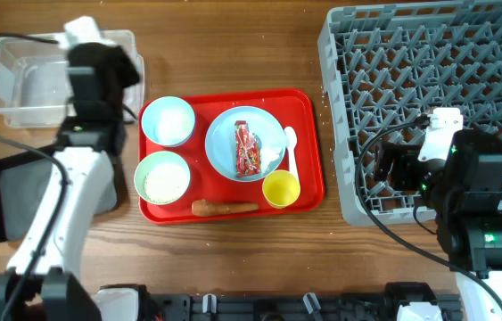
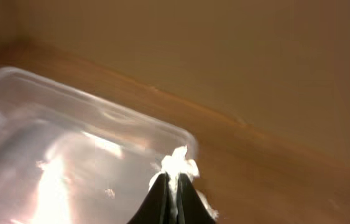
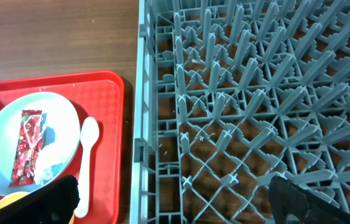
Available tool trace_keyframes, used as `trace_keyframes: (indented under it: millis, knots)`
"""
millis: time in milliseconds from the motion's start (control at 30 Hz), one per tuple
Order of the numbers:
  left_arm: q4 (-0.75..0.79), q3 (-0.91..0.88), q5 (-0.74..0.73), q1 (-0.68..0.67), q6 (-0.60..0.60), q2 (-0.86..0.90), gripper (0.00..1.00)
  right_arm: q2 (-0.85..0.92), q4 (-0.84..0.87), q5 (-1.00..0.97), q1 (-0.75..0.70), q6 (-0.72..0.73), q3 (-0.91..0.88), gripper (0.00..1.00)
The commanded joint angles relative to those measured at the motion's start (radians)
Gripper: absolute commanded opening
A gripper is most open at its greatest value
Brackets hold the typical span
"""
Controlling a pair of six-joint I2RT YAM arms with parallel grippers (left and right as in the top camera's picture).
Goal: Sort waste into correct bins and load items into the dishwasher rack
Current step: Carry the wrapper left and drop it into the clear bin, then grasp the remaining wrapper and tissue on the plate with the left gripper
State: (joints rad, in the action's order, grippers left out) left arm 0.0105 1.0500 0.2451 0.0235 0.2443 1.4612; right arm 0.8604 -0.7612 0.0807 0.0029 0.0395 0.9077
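Well, over at the far-left corner of the bench (image 1: 233, 36) the left hand (image 2: 173, 182) is pinched narrow on a small white paper scrap (image 2: 178, 163). It hangs just above one corner of the clear tub (image 1: 19, 80). The black tray (image 1: 5, 192) lies by the left edge, partly hidden under that arm.

In the middle of the bench sits the red tray (image 1: 308, 178) with most of the things on it. The plate (image 1: 268, 129) is toward its far right, and the red wrapper (image 1: 248, 149) lies flat on the plate. A white spoon (image 1: 291, 147) rests just beside the plate's right rim. The white-blue bowl (image 1: 168, 120) is at the tray's far-left corner. Nearer to me is the pale-green bowl (image 1: 162, 176), which has white grains (image 1: 163, 182) in it. The yellow cup (image 1: 281, 188) stands upright near the tray's near-right corner. The carrot piece (image 1: 224, 208) lies along the tray's near edge, between the green bowl and the cup.

The rack (image 1: 438, 80) fills the right side of the bench up to the far-right corner. The right hand (image 3: 171, 190) hovers over the rack's near-left part with its fingers (image 3: 44, 202) spread wide, gripping nothing.
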Motion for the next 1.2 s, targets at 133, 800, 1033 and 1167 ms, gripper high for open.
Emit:
trace_keyframes:
  millis: [133,800,1033,1167]
  knots:
    - [0.211,0.004,-0.043,0.142,-0.005,0.282,0.66,0.000,0.000,-0.013,-0.004,-0.011,0.018,1.00]
    - [-0.365,0.010,-0.160,-0.373,0.056,0.093,0.78,0.000,-0.002,-0.013,-0.004,-0.012,0.018,1.00]
    - [-0.422,0.010,-0.457,-0.465,0.056,0.288,0.84,0.000,-0.008,-0.013,-0.004,-0.010,0.018,1.00]
    - [-0.416,0.010,-0.489,-0.465,0.056,0.370,0.80,0.000,-0.011,-0.013,-0.004,-0.010,0.018,1.00]
